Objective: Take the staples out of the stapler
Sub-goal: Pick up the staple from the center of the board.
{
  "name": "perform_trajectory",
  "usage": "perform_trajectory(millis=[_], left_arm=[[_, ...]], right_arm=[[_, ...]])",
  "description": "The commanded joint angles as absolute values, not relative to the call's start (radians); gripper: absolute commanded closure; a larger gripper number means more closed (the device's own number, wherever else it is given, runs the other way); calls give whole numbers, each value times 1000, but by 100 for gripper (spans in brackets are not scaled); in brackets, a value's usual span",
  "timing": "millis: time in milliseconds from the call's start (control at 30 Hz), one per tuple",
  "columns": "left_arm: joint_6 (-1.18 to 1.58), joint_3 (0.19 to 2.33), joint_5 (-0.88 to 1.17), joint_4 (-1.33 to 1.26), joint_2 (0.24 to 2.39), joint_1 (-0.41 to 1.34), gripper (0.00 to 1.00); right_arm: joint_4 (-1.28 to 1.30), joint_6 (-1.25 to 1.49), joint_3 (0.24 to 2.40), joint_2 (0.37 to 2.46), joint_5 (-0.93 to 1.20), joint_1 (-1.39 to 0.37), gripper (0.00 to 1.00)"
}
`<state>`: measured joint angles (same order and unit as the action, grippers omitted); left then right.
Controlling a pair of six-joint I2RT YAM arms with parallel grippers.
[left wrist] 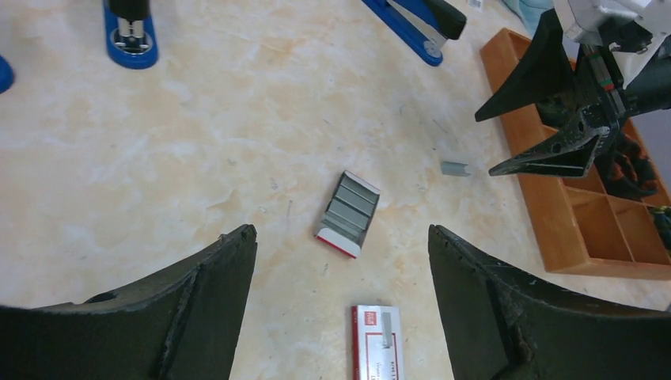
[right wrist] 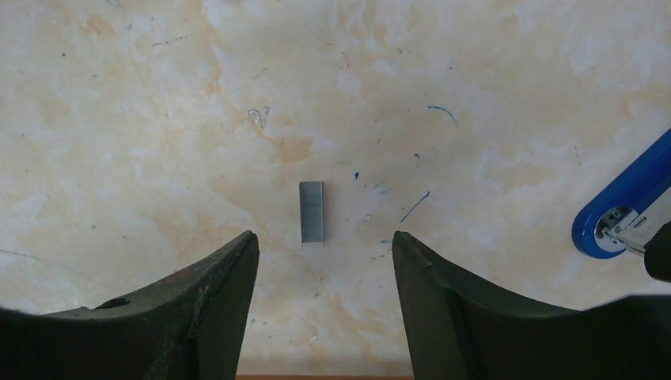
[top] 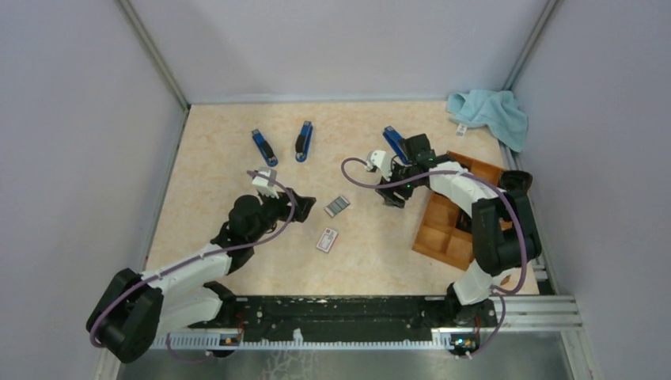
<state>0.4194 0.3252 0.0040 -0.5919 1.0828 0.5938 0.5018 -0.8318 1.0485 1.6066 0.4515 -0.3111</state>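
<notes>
A short grey strip of staples [right wrist: 312, 212] lies flat on the table just ahead of my right gripper [right wrist: 324, 235], which is open with nothing between its fingers. In the left wrist view that same strip [left wrist: 455, 168] lies beside the right gripper's fingertips [left wrist: 546, 158]. My left gripper [left wrist: 342, 229] is also open and empty, well above the table. Another thin strip [left wrist: 386, 328] rests on the white red-labelled box [left wrist: 377, 348]. A blue stapler [top: 393, 141] lies just behind the right gripper [top: 393, 198]. Two more blue staplers [top: 263, 146] [top: 304, 141] lie further left.
A small open tray of grey strips [left wrist: 350, 212] sits ahead of the left gripper [top: 307, 207]. A wooden compartment tray [top: 459, 214] stands on the right under the right arm. A light blue cloth [top: 490, 111] lies in the back right corner. Walls close in three sides.
</notes>
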Motion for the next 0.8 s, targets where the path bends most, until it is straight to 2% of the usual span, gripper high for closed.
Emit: perform_trajectory(millis=[0,67,267,633,767], left_arm=[[383,284,-104,-561,1024,595,15],[388,262,-111,-576,1006,595,15],[403,225,-131,-600,978,595,14],[411,196,-144,-626,958,595,14],[411,203,-142,-625,969,595,15]], right_arm=[[515,-856,1099,1640,443,-310,38],[503,-845,1080,1635,434,-309,39],[501,-828,1058,1643,446,-310,50],[502,-802,1071,1746,419,-309,50],[488,-800,1065,1753,401,-309,53]])
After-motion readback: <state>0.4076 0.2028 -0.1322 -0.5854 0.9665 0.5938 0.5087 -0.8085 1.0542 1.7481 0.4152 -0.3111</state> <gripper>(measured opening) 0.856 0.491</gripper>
